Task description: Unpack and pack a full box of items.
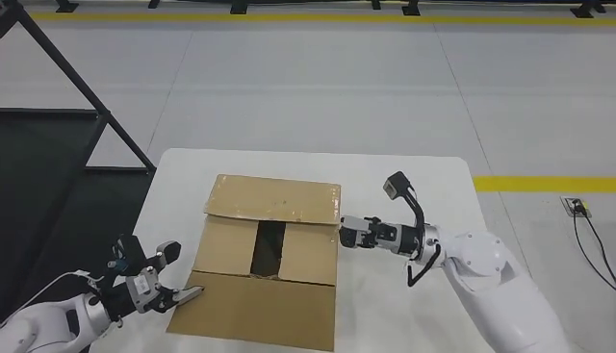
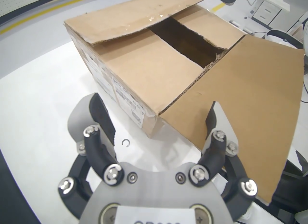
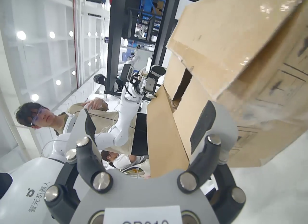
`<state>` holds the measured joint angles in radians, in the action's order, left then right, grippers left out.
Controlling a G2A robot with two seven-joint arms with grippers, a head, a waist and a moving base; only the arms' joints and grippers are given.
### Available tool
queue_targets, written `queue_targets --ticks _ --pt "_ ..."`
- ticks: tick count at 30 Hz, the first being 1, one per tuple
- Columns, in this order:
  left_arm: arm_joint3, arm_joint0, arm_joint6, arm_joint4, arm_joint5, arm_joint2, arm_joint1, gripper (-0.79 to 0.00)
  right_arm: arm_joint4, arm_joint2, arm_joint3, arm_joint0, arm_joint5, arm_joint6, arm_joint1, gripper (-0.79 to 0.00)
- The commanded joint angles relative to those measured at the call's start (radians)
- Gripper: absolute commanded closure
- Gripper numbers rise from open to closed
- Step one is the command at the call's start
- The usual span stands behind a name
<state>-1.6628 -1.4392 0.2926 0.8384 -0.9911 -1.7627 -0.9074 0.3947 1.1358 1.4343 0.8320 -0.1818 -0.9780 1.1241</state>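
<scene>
Brown corrugated cardboard box (image 1: 226,247) sits mid white table (image 1: 404,180). Outer flaps folded out far and near; inner flaps down, dark gap between; contents hidden. My left gripper (image 1: 181,274): jaws released, at near outer flap (image 1: 260,313) left edge, likely staged to hold it back. My right gripper (image 1: 345,233): jaws released, at box right side. I judge right inner flap (image 1: 310,254) gets lifted next.
</scene>
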Motion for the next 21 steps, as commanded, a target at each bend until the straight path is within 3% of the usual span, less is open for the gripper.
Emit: queue_targets --ticks 1,12,21 --pt "-0.003 0.000 -0.003 0.002 -0.002 0.001 0.001 -0.785 0.020 0.005 0.002 0.008 0.026 -0.006 -0.001 -0.785" --pt "-0.018 -0.015 -0.020 0.006 0.015 0.002 0.006 -0.785 0.048 -0.042 -0.062 -0.040 0.089 0.022 0.017 -0.785" --pt "-0.022 -0.025 -0.035 -0.003 0.026 0.004 0.009 -0.785 0.056 -0.078 -0.093 -0.080 0.054 0.049 0.034 -0.785"
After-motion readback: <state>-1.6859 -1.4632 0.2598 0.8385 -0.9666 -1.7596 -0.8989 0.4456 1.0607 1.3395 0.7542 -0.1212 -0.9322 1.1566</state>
